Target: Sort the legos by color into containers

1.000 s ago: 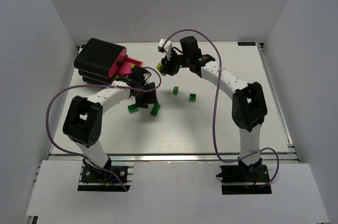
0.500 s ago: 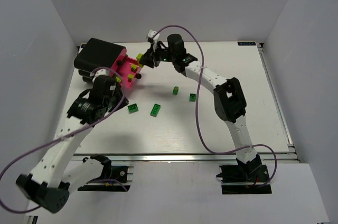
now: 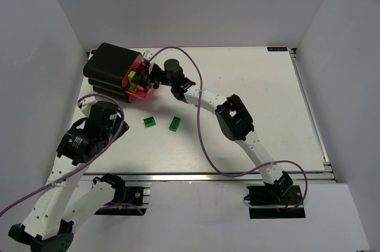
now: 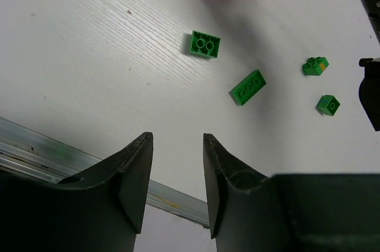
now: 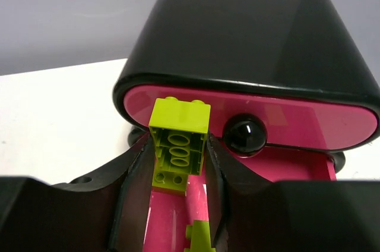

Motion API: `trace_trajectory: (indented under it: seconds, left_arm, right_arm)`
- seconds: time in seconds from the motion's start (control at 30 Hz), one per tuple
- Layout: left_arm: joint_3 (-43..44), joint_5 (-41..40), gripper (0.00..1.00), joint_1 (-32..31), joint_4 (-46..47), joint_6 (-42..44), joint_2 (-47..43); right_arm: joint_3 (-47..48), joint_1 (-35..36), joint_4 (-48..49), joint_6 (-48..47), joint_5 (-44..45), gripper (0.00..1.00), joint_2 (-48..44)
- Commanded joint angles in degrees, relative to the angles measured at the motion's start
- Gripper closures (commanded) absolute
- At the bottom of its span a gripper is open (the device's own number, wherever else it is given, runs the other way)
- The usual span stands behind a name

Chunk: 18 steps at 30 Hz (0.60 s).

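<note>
So the cabinet (image 3: 110, 68) sits at the far left corner of the desk (image 3: 267, 115), with its lower drawer (image 3: 138, 90) pulled out toward the middle. The right pincer (image 5: 177, 145) is parked over that drawer, just in front of the upper drawer (image 5: 309, 124), with the held lego (image 5: 178, 122) wedged between its fingers, left of the knob (image 5: 244, 135). A loose lego (image 5: 200, 237) lies in the lower drawer underneath. Nearer than the drawer, the left lego (image 3: 149, 122) and right lego (image 3: 175, 123) sit side by side on the desk, not touching. In the left wrist view an upper lego (image 4: 314, 66) and lower lego (image 4: 328, 104) lie further right, by the right arm. The left pincer (image 4: 176, 142) hangs above the desk's near left with nothing between its fingers.
</note>
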Motion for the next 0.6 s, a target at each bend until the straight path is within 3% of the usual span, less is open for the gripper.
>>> trace_trajectory:
  seconds: [0.0,0.03,0.17,0.23,0.43,0.57]
  left_arm:
    - [2.1,-2.9,0.5,0.3,-1.5,-1.8,-1.7]
    - [2.0,-3.0,0.5,0.3,-1.5,-1.6,-1.7]
    - [1.2,-2.8,0.49,0.3,-0.1,-1.0,-1.5]
    - [1.1,-2.6,0.49,0.3,1.5,-0.4,-1.1]
    - [0.4,-2.0,0.49,0.3,4.2,0.5,-0.8]
    - [-0.4,-1.5,0.49,0.3,5.1,0.1,-1.6]
  right_arm:
    - [1.6,-0.4,5.8,-2.4,3.7,1.0,-0.5]
    - [1.0,-0.5,5.5,-3.7,4.2,0.97,-0.8]
    - [0.0,-0.6,4.0,-5.5,4.2,0.53,-1.6]
    - [-0.2,-0.7,3.7,-5.6,3.4,0.44,-2.0]
    - [-3.0,-0.8,3.0,-5.3,2.2,0.38,-5.1]
    - [-5.0,-1.0,3.2,-3.6,3.3,0.42,-8.6]
